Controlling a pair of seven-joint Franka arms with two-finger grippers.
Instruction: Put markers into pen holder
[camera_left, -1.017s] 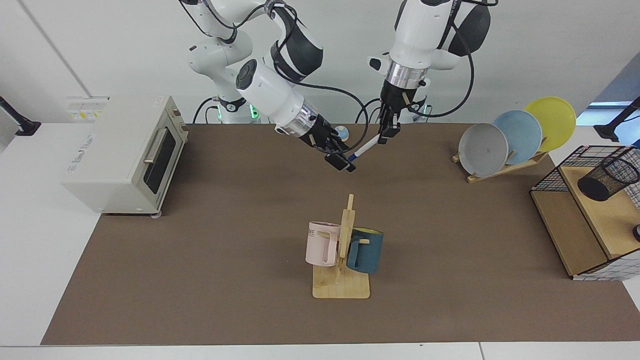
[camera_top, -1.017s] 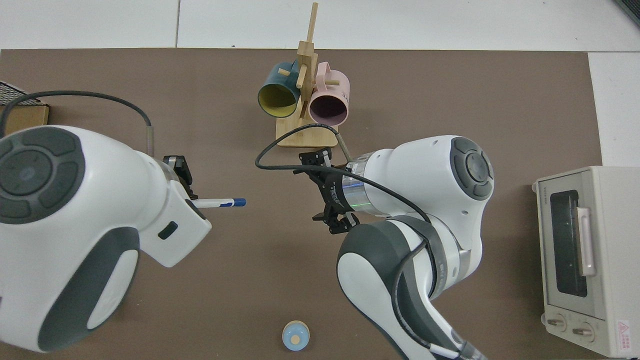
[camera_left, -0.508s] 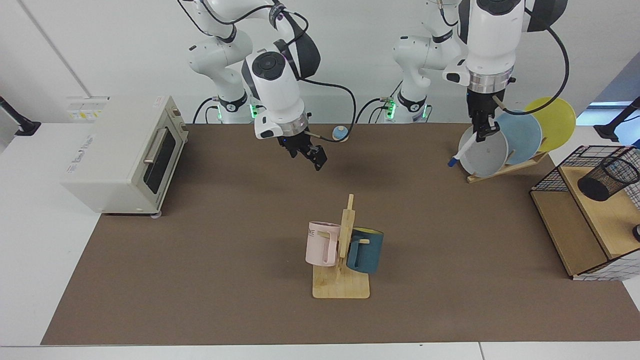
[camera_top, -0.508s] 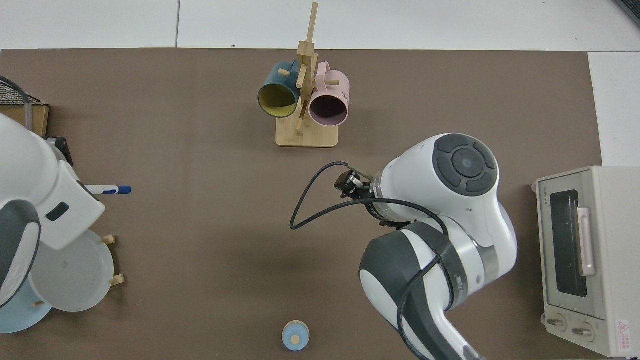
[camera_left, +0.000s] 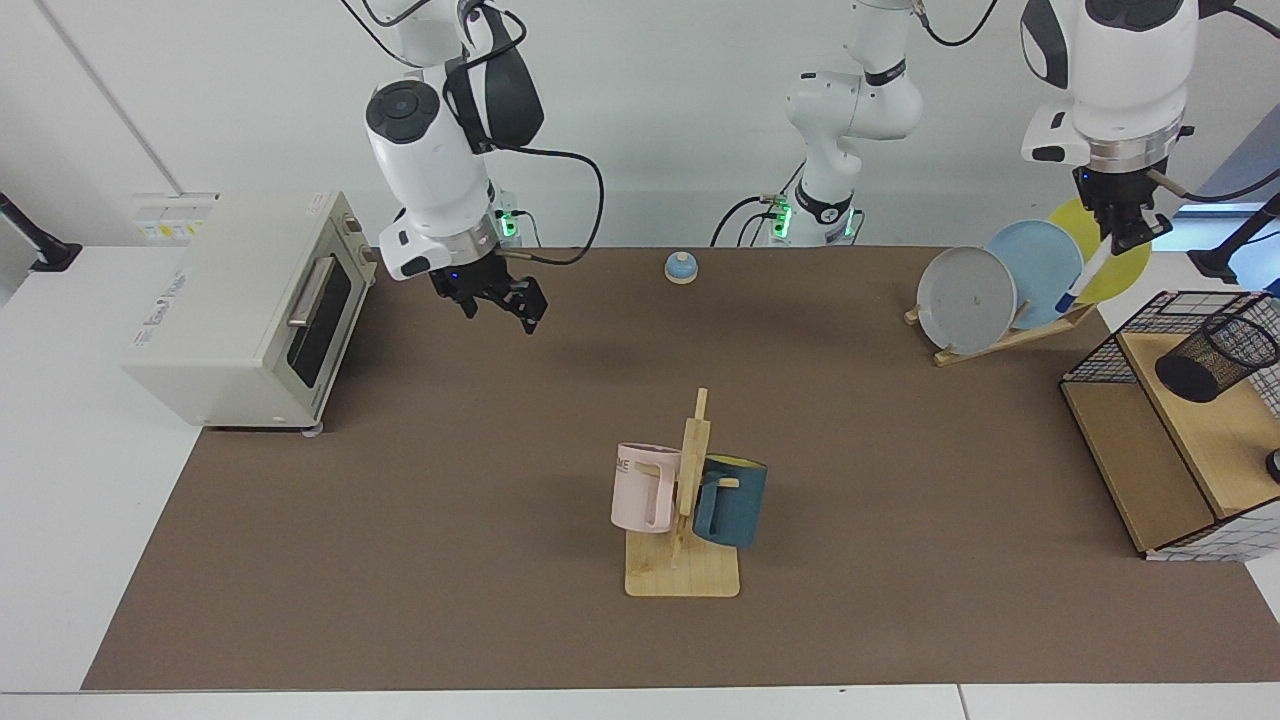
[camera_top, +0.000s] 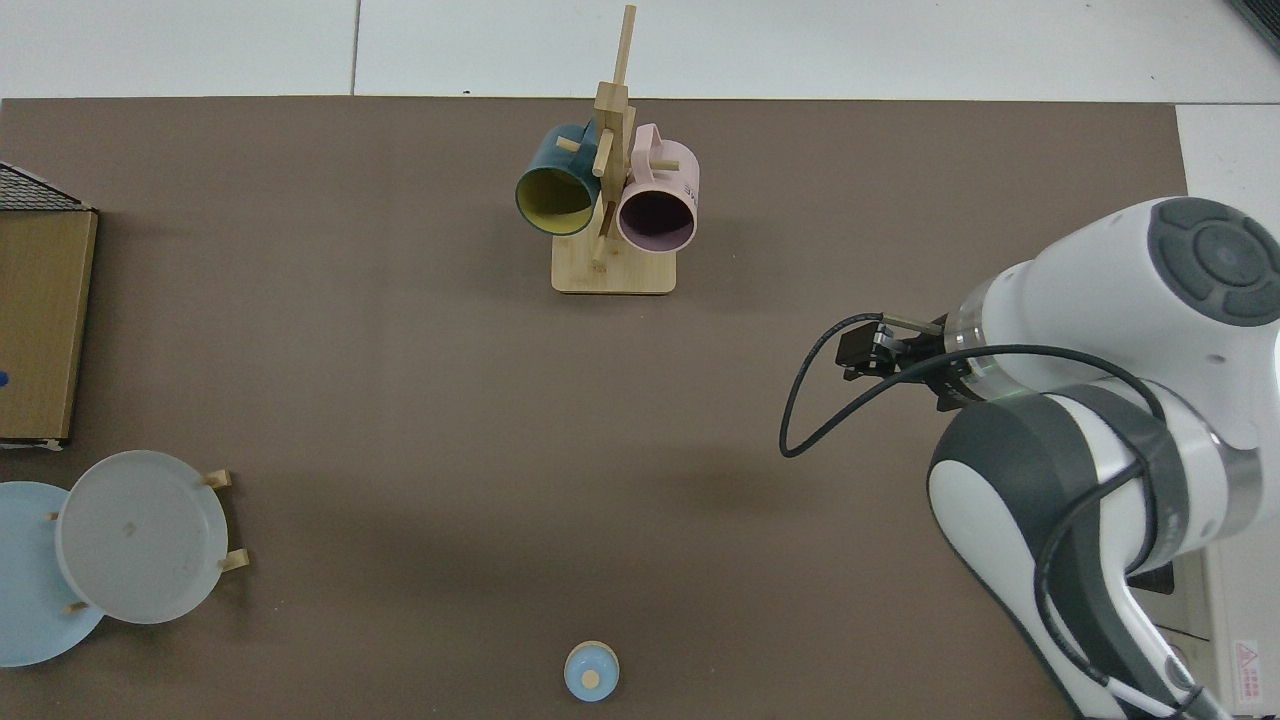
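The marker (camera_left: 1083, 272) is held in the air by the left gripper (camera_left: 1125, 238), whose fingers are closed on its upper end; the white barrel slants downward with its blue tip lowest, seen in front of the yellow plate (camera_left: 1120, 262) and the light blue plate (camera_left: 1040, 272) in the wooden plate rack (camera_left: 1010, 338), beside which a grey plate (camera_left: 966, 298) is also stood. The pen holder (camera_left: 1215, 357), a black wire-mesh cup, is seen tilted on the wooden shelf (camera_left: 1200, 430) inside the black wire-grid basket frame (camera_left: 1110, 352), apart from the marker and lower than it. The right gripper (camera_left: 503, 301) is held above the brown mat (camera_left: 450, 500) near the toaster oven (camera_left: 250, 310), nothing is gripped, and whether its fingers are parted cannot be told. At the mat's middle a pink mug (camera_left: 645, 487) and a dark blue mug (camera_left: 732, 500) are hung on a wooden mug tree (camera_left: 690, 540), and a small blue bell (camera_left: 681, 266) is set at the far edge
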